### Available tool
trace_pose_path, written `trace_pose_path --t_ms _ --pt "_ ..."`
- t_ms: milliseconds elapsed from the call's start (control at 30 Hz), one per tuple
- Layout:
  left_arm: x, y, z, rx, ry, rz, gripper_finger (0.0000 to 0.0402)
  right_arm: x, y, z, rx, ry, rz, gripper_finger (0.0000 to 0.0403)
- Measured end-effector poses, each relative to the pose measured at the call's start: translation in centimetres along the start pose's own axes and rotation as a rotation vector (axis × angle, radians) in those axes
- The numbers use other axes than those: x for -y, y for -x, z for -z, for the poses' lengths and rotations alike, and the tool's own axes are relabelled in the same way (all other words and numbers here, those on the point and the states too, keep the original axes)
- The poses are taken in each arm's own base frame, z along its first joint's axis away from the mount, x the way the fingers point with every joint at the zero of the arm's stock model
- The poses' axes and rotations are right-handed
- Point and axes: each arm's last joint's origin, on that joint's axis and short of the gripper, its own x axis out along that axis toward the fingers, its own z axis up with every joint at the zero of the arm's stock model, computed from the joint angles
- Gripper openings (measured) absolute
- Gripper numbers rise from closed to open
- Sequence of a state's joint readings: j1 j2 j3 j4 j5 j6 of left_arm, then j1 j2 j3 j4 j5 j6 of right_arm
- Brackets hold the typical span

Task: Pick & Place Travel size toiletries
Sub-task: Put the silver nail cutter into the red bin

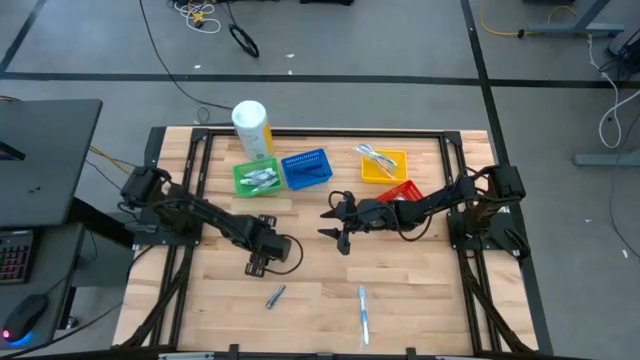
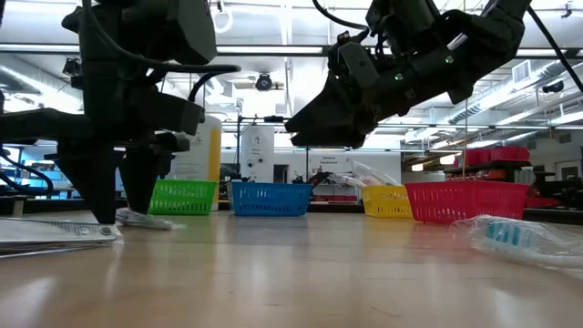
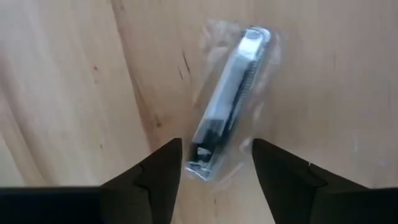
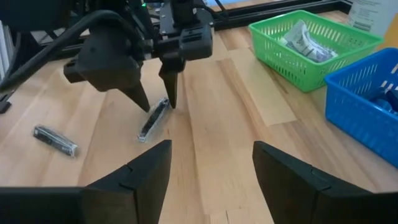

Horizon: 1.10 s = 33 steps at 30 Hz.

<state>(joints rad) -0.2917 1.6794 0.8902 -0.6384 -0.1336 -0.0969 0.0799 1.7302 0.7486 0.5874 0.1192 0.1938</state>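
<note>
Left pincer (image 1: 262,262) open, low; right pincer (image 1: 336,222) open, raised.

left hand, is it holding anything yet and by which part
Nothing held. The left hand is open, its fingers straddling one end of a wrapped dark item lying on the table. The right hand is empty.

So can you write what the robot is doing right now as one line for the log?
left end effector: open, down over wrapped nail clipper | right end effector: open, raised mid-table, waiting | toothbrush: lying near front edge
</note>
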Motion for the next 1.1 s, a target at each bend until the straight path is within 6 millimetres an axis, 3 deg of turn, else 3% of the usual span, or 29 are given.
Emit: trace_pose_path --t_ms 167,500,667,800,1100 --pt "0.0 -0.1 -0.1 -0.002 -0.007 0.022 0.0182 0.0 0.0 0.0 0.000 -0.007 0.000 0.0236" --pt "-0.1 0.0 -0.9 0.076 0.067 -0.016 0.0062 -0.3 0.0 0.1 -0.013 0.032 -0.068 0.0236" --pt "-0.5 0.9 -2.9 0.242 0.159 -0.109 0.0061 -1.3 0.2 0.3 -0.011 0.156 -0.097 0.0235" --pt "-1.0 2.2 -5.1 0.411 0.152 -0.104 0.0087 -1.7 0.2 0.5 -0.026 0.206 -0.076 0.0235" --pt "-2.5 3.6 -6.8 0.488 0.155 -0.117 0.0064 -1.7 0.3 0.9 -0.057 0.246 -0.063 0.0235"
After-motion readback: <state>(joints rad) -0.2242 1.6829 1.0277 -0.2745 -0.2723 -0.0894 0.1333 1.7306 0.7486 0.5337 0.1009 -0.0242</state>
